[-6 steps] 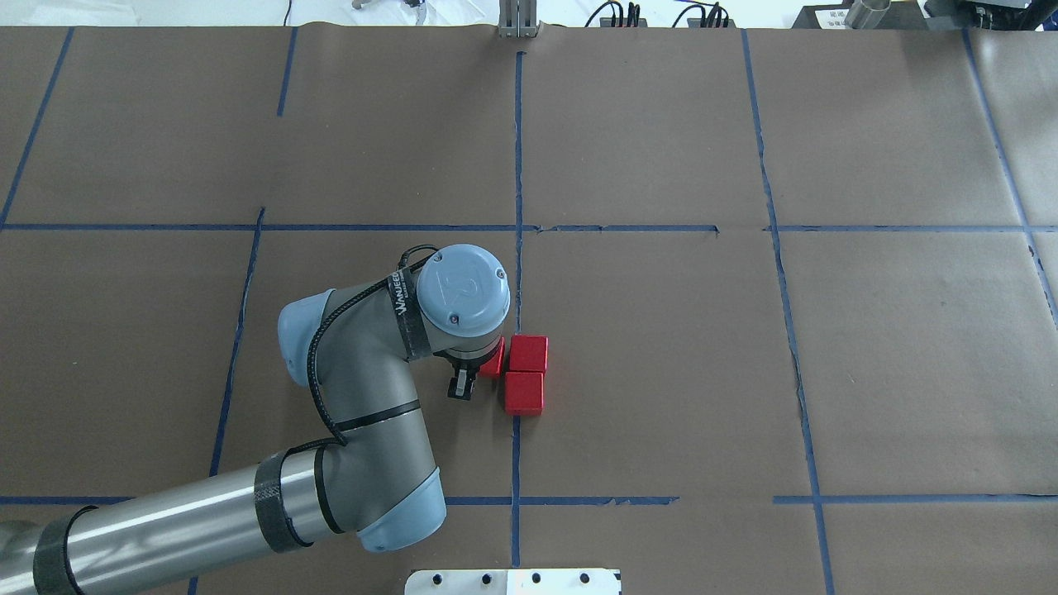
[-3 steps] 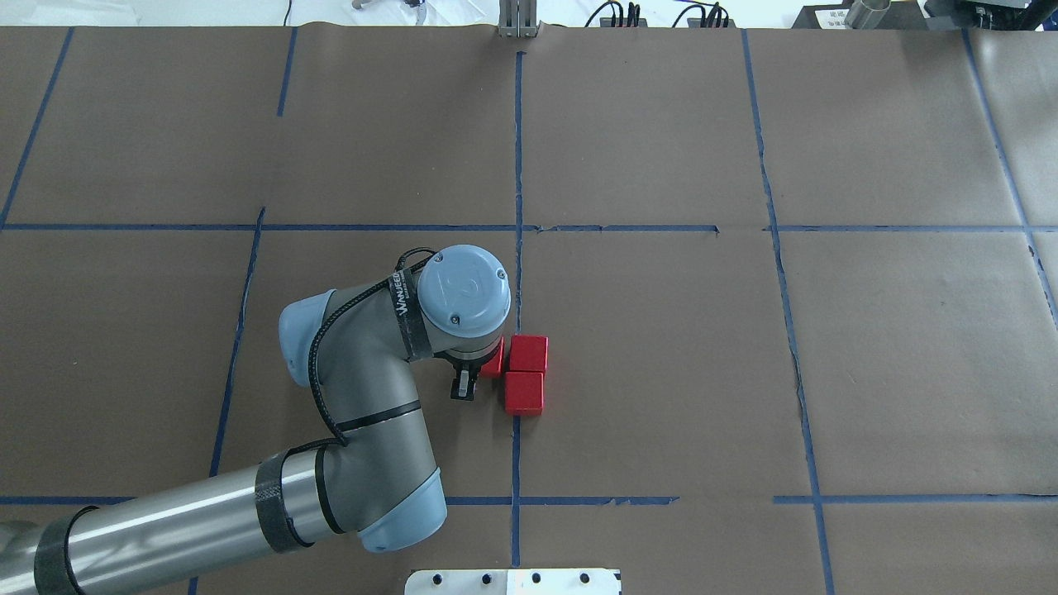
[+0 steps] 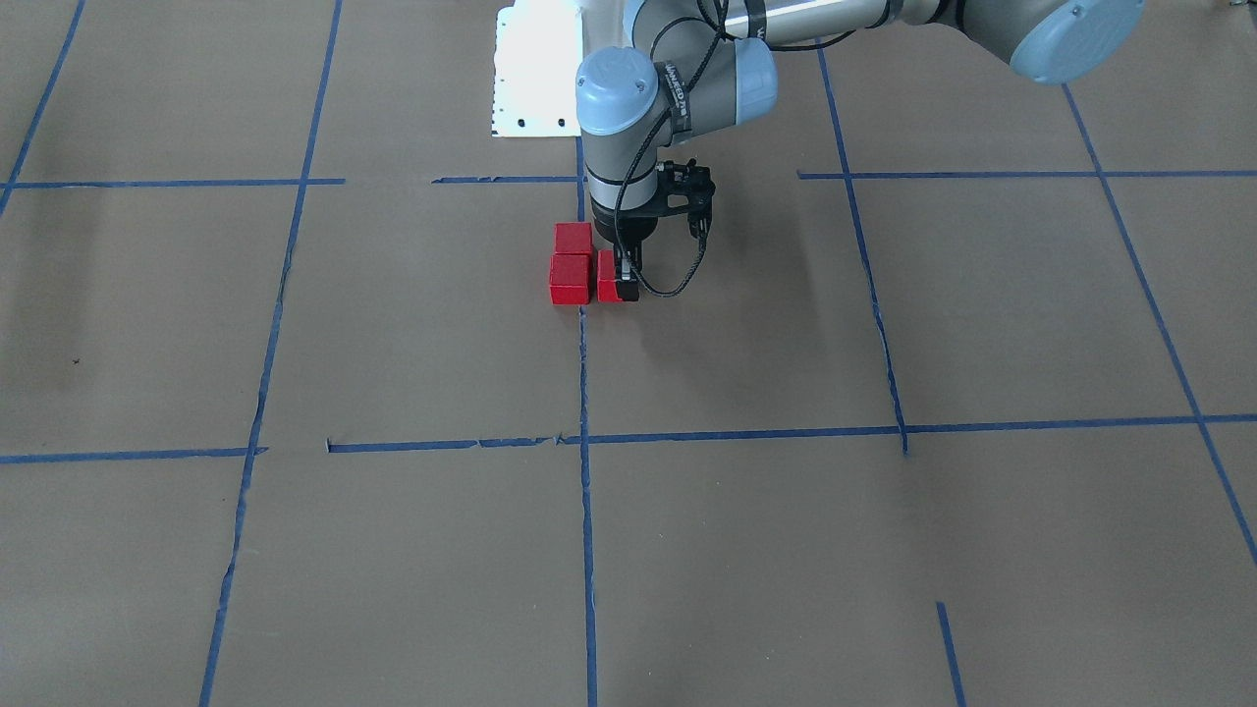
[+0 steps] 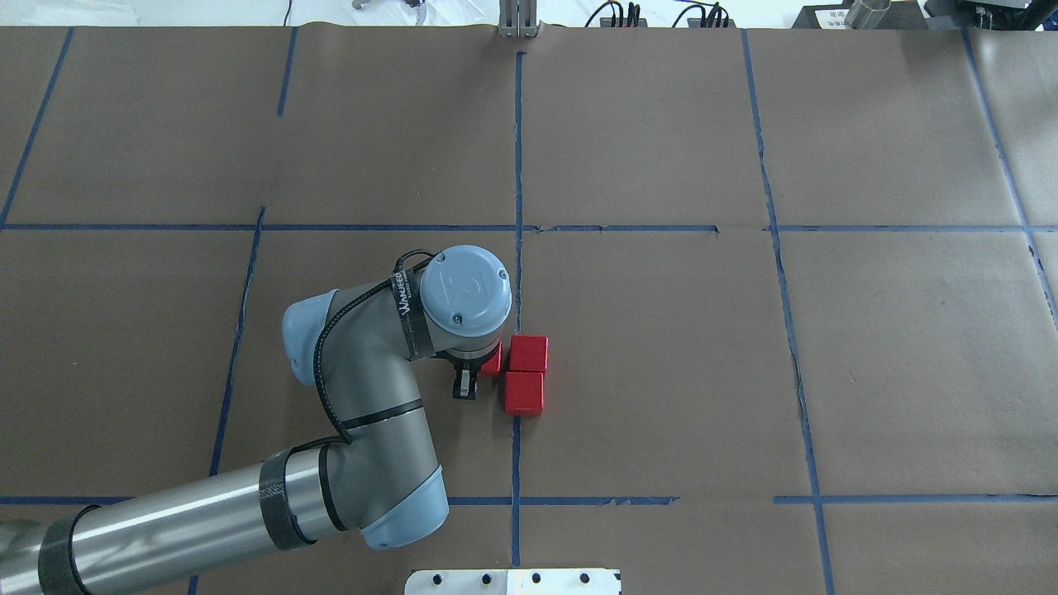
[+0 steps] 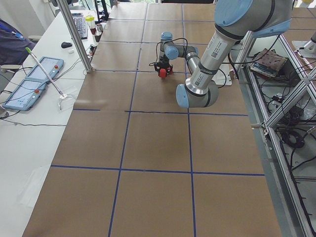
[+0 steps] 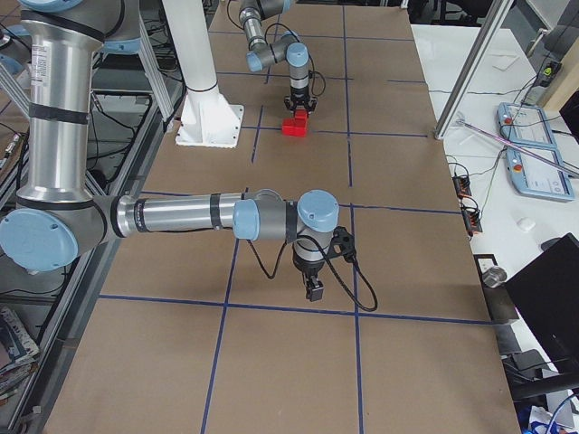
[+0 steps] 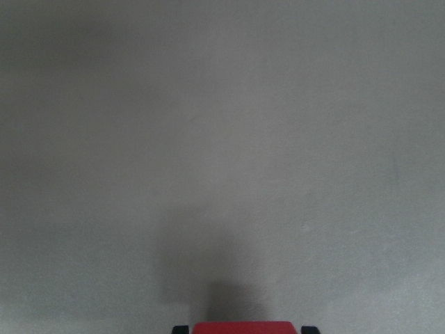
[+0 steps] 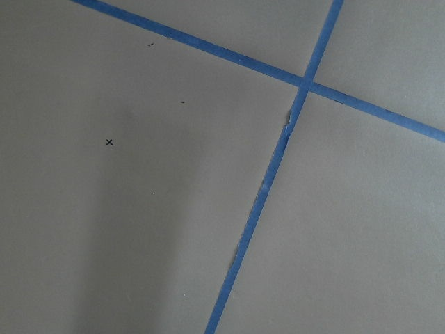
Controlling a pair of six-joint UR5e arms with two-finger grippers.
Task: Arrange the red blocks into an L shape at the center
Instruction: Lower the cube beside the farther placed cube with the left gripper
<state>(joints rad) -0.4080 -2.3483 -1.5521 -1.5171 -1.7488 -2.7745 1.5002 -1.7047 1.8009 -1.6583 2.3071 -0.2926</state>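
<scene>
Red 3rd block [image 4: 493, 361] half hidden between clamping left fingers [image 4: 465, 386]; right fingers' state unclear.

Left gripping, right hovering.
Reaches in from 8 o'clock overhead with the grey-and-silver left arm [image 4: 207, 516], wrist vertical, black two-finger left gripper [image 3: 625, 283] clamped on a red cube [image 3: 609, 289]; hangs the matching right gripper [image 6: 313, 289] downward, jaw state unreadable.

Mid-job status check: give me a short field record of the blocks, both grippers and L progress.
left gripper: low at the table, seemingly closed on third red block
third red block: at paper level beside far red block, on the robot's left side; contact unclear
near red block: against far red block, in line along centre tape
right gripper: over bare paper, apart; open or shut unclear
L shape: laid out, block not yet released
</scene>
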